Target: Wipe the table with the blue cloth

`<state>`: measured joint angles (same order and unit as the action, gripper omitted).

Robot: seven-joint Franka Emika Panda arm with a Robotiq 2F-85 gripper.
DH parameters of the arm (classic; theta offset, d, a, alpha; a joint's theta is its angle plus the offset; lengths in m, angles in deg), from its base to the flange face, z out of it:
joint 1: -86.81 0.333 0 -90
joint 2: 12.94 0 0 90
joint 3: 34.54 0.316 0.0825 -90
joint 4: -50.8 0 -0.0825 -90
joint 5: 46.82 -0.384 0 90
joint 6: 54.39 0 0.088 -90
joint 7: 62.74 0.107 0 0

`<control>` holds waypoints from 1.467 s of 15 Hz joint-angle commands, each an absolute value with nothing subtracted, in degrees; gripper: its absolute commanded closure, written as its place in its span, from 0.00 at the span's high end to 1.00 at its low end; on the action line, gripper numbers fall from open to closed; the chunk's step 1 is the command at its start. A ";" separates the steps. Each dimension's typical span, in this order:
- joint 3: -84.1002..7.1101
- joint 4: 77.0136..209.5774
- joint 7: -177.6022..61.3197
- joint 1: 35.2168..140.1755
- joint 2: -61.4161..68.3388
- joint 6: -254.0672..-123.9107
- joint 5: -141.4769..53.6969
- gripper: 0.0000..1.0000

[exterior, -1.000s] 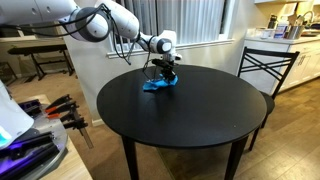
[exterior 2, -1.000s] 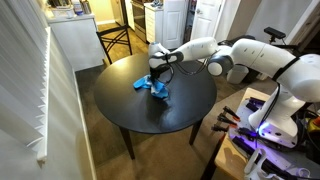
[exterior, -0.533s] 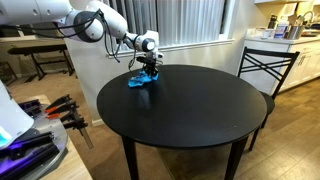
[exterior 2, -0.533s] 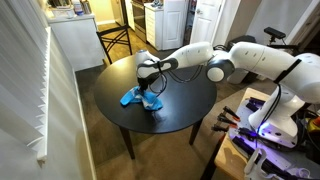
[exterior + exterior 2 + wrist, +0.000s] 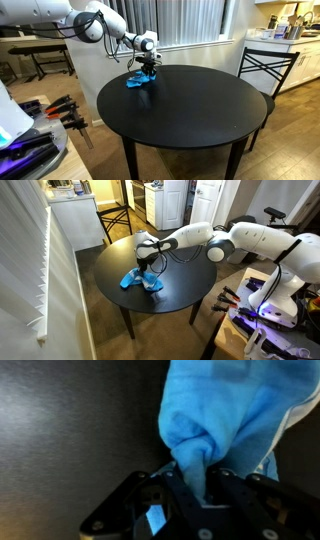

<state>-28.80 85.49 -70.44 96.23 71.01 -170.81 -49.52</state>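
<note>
The blue cloth point(image 5: 138, 79) lies crumpled on the round black table point(image 5: 200, 105) near its far left edge. It also shows in an exterior view point(image 5: 136, 277) and fills the upper right of the wrist view point(image 5: 225, 415). My gripper point(image 5: 148, 70) is over the cloth, pressed down on it, also seen in an exterior view point(image 5: 147, 266). In the wrist view the gripper point(image 5: 195, 485) is shut on a pinched fold of the cloth between its black fingers.
A black metal chair point(image 5: 268, 65) stands at the table's right side. A kitchen counter with clutter point(image 5: 290, 25) is behind it. A bench with tools point(image 5: 55, 108) stands left of the table. White cabinets point(image 5: 75, 225) stand near the table's edge.
Over the last second my gripper dragged the cloth across the table toward its edge. In the last half second my gripper has still been moving.
</note>
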 commanded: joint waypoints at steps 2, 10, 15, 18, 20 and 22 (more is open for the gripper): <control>-31.21 85.91 -68.30 89.65 71.01 -173.86 -50.19 0.07; -34.29 85.63 -61.64 73.77 71.05 -180.83 -52.59 0.08; -38.80 86.21 -54.26 66.65 71.14 -186.64 -52.01 0.08; -40.43 87.37 -47.20 65.56 71.25 -186.58 -51.64 0.08; -41.52 87.61 -43.77 66.03 71.54 -185.89 -51.11 0.08; -41.96 87.32 -41.64 66.90 71.88 -185.38 -50.89 0.08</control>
<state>-40.68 86.39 -46.05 65.41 71.90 -185.11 -51.24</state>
